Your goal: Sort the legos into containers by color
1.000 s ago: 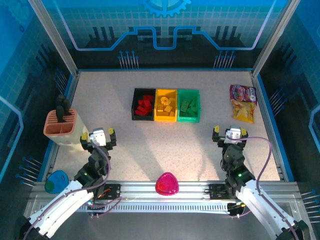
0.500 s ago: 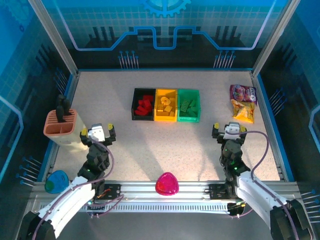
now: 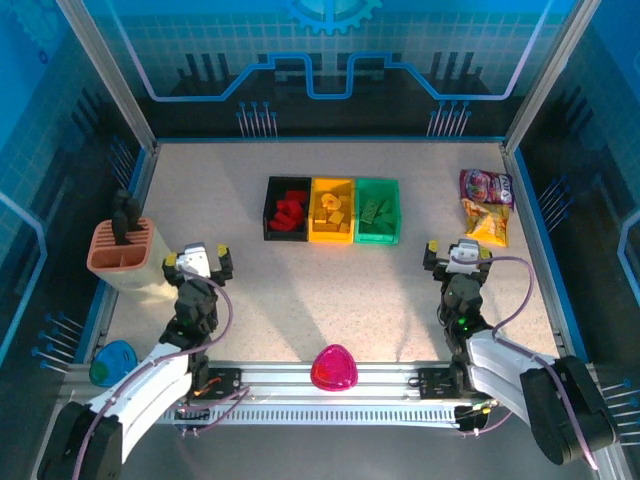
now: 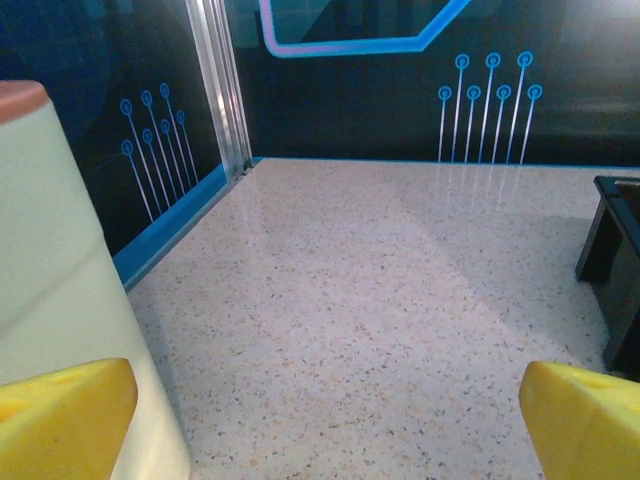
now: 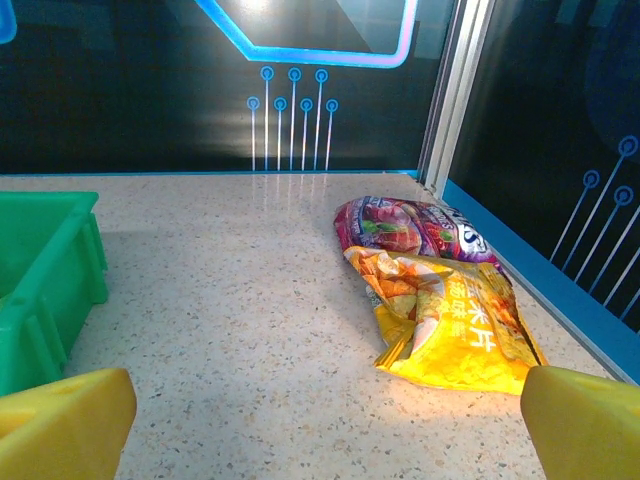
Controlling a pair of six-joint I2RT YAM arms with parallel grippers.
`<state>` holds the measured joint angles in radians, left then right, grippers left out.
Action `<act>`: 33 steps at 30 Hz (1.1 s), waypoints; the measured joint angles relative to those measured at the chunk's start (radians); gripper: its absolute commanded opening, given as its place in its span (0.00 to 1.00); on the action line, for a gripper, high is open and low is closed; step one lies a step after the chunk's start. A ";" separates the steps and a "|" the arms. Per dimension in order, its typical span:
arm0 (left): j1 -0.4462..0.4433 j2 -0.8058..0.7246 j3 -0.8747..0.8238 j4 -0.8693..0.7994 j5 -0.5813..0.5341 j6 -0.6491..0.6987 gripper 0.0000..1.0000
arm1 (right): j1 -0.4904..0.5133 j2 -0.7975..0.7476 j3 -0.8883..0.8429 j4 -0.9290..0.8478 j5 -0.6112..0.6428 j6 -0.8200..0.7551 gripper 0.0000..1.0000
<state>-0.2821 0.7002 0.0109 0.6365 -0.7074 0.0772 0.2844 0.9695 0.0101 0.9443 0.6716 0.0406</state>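
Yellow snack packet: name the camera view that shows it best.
Right wrist view: the yellow snack packet lies close and large, crumpled, its print visible, against the purple packet. The top external view shows it small, from above, at far right.

We see speckled bench point(image 3: 330, 290): black bin point(image 3: 287, 236), yellow bin point(image 3: 332, 239), green bin point(image 3: 377, 239) touching in row; snack packets point(image 3: 487, 205) right; tan holder point(image 3: 108, 258) left.

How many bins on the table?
3, side by side in one row: black bin on the left, yellow bin in the middle, green bin on the right. None seems hidden.
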 measured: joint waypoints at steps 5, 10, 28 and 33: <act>0.005 0.136 0.000 0.089 0.029 0.002 0.99 | -0.005 0.063 0.000 0.071 -0.006 0.004 1.00; 0.008 0.293 0.008 0.193 0.055 0.012 0.99 | -0.038 0.123 0.000 0.137 -0.023 0.025 1.00; 0.012 0.650 0.046 0.630 0.088 0.083 0.99 | -0.156 0.397 0.002 0.368 -0.039 0.159 1.00; 0.022 0.689 0.047 0.691 0.096 0.084 0.99 | -0.183 0.490 0.020 0.383 -0.051 0.162 1.00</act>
<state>-0.2604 1.3891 0.0574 1.3277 -0.6113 0.1608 0.1017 1.4593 0.0303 1.3270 0.6205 0.2028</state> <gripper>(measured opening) 0.992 0.996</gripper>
